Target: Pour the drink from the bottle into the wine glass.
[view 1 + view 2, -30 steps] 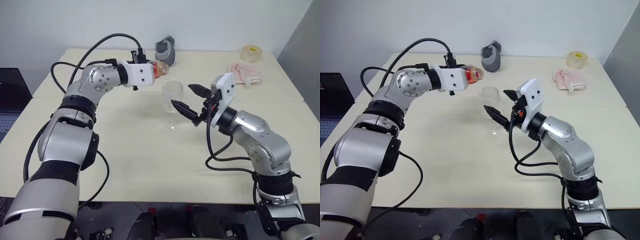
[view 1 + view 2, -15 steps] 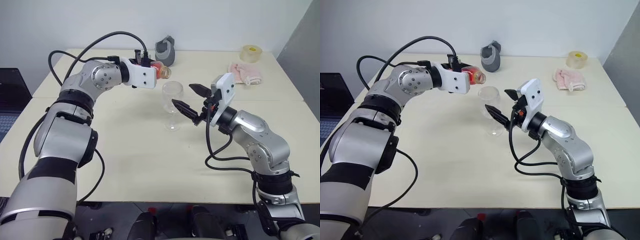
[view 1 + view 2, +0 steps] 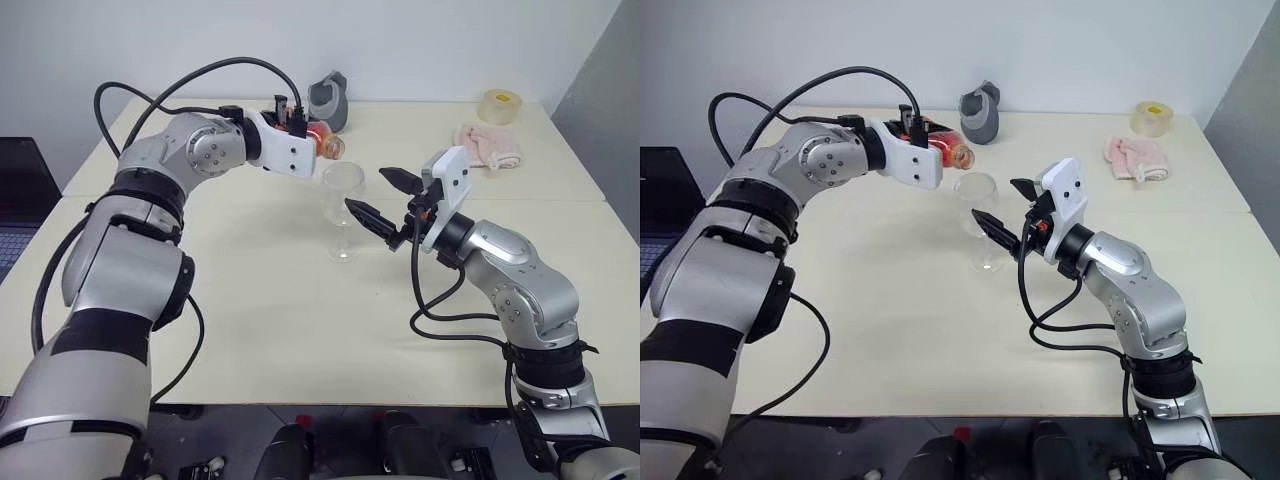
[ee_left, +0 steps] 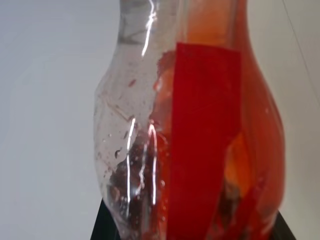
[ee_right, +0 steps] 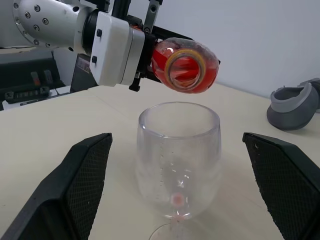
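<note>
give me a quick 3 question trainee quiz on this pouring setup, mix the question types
1. True or false: the left hand holds the bottle tipped on its side above the wine glass.
2. The right hand is: A) shut on the stem, B) open with a finger on either side of the glass, C) holding the pink cloth.
3. Fill in: the drink in the bottle is ___ in colour.

Key
1. True
2. B
3. Red
</note>
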